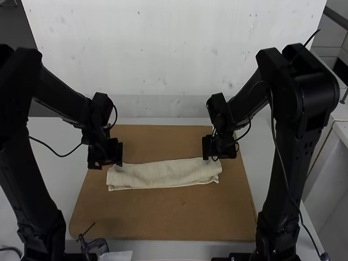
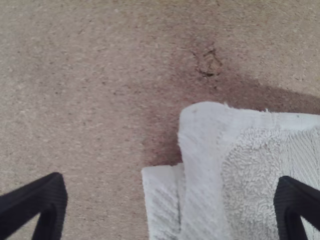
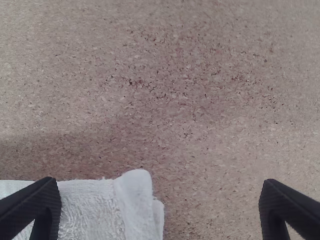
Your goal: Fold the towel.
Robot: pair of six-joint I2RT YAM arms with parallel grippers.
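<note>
The cream towel (image 1: 163, 174) lies folded into a long narrow strip across the brown board, layers showing at its ends. My left gripper (image 1: 112, 163) is at the strip's left end, my right gripper (image 1: 211, 157) at its right end. In the left wrist view, my left gripper (image 2: 172, 205) stands open, with the corner of the towel (image 2: 250, 170) between and below its fingers. In the right wrist view, my right gripper (image 3: 160, 205) is open too, the towel's end (image 3: 100, 210) partly between its fingers.
The brown cork board (image 1: 163, 215) lies on the white table (image 1: 49, 133). A small dark clamp-like object (image 1: 95, 246) is at the board's near left edge, with a cable beside the left arm. A white wall rises beyond the table.
</note>
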